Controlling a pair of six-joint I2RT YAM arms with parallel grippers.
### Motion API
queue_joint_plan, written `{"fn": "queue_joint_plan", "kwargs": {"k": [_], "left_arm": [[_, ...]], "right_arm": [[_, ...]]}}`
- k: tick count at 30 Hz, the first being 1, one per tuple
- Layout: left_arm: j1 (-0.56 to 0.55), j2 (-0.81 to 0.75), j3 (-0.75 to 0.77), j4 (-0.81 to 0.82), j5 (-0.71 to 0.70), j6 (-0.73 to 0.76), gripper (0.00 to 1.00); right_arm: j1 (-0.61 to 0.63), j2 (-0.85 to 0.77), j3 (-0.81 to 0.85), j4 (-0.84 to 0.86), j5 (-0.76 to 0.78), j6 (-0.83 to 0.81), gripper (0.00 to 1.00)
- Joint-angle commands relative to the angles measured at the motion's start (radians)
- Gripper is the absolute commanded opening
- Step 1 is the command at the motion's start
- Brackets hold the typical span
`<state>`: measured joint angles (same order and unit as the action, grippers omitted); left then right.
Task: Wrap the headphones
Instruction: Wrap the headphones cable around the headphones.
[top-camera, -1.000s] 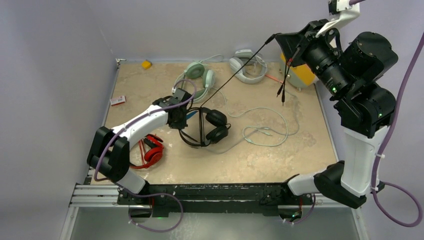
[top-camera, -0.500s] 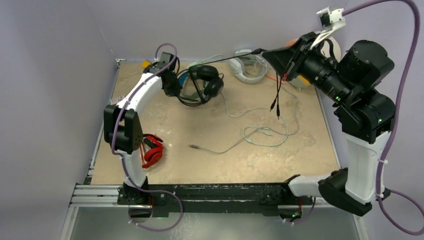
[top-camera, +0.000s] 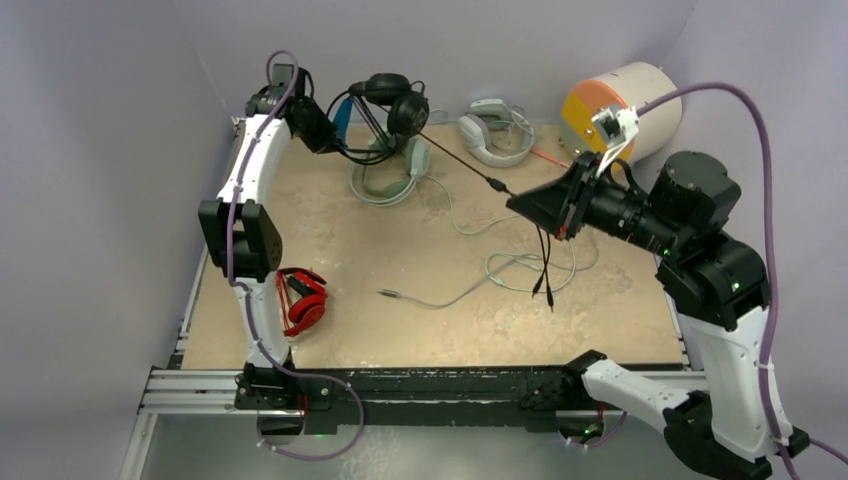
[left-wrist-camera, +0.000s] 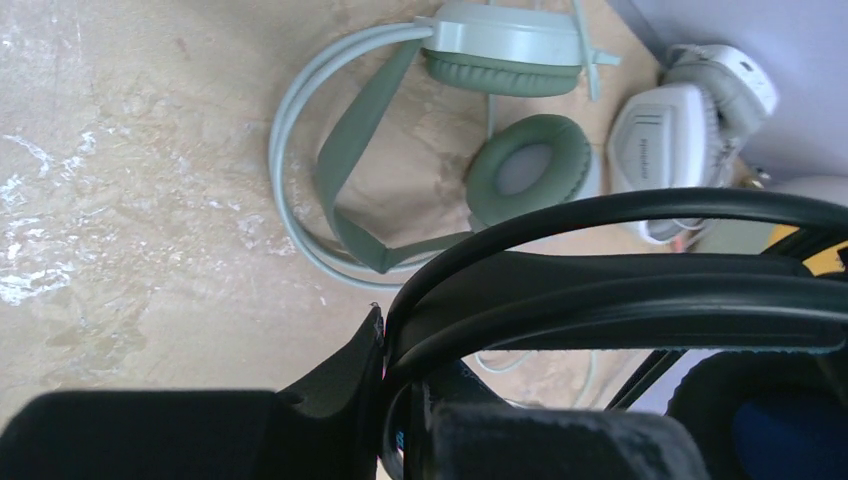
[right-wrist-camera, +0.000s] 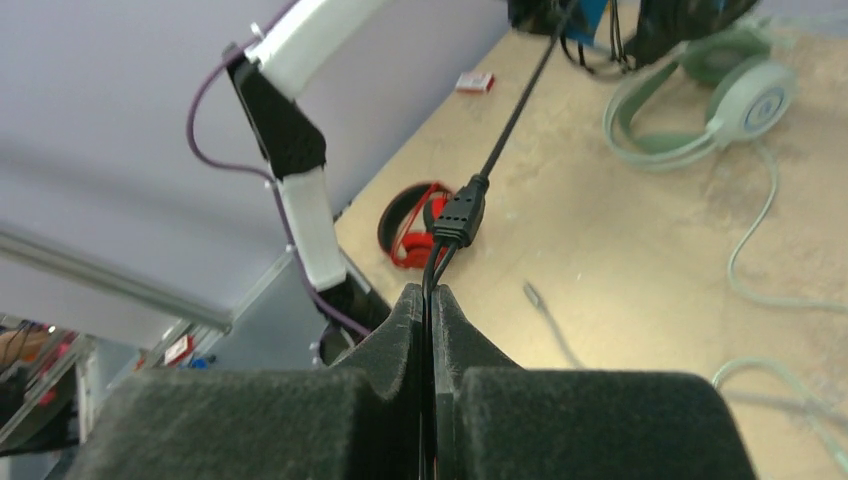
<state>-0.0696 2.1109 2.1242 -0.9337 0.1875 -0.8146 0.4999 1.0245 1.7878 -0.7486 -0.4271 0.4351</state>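
Left gripper (top-camera: 322, 130) clenched on black headset (top-camera: 392, 98), held high above mint-green headset (top-camera: 385, 175). Right gripper (top-camera: 522, 204) pinches its cable (top-camera: 455, 158), seemingly taut. Further pull could slip the pinch or strain the cable.

**A:** We're looking at the left arm (top-camera: 250, 165), and it's showing smooth white shells between chunky black joint housings.

**B:** A purple cable (top-camera: 229, 255) is running along it, too. The right arm (top-camera: 735, 350) is wearing the same colours: white links and rounded black motor blocks.

**A:** Its purple lead (top-camera: 766, 170) is arching off it, and a small white bracket (top-camera: 611, 126) is sitting at the wrist.

**B:** The right gripper (right-wrist-camera: 428, 292) is showing black, wedge-shaped fingers with a coarse, felt-like surface. A black rail (top-camera: 420, 384) is carrying both bases.
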Motion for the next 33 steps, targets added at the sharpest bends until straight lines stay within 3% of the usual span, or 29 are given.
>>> {"fn": "queue_joint_plan", "kwargs": {"k": [1, 6, 10, 15, 19, 27, 33], "left_arm": [[0.147, 0.044, 0.050, 0.031, -0.008, -0.203, 0.00], [0.209, 0.030, 0.056, 0.057, 0.055, -0.222, 0.00], [0.231, 0.006, 0.069, 0.063, 0.083, -0.224, 0.00], [0.253, -0.020, 0.092, 0.053, 0.108, -0.227, 0.00], [0.254, -0.041, 0.089, 0.058, 0.133, -0.225, 0.00], [0.251, -0.103, -0.017, 0.132, 0.215, -0.237, 0.00], [0.253, -0.109, -0.011, 0.138, 0.236, -0.236, 0.00]], "right_arm": [[0.005, -0.193, -0.092, 0.038, -0.225, 0.070, 0.00], [0.005, -0.349, -0.313, -0.100, -0.236, 0.071, 0.00], [0.005, -0.483, -0.582, -0.136, -0.202, 0.116, 0.00], [0.006, -0.606, -0.864, -0.100, -0.251, 0.210, 0.00], [0.005, -0.687, -1.094, 0.041, -0.321, 0.321, 0.00], [0.007, -0.568, -1.258, 0.345, -0.395, 0.388, 0.00], [0.014, -0.414, -1.244, 0.402, -0.397, 0.321, 0.00]]}}
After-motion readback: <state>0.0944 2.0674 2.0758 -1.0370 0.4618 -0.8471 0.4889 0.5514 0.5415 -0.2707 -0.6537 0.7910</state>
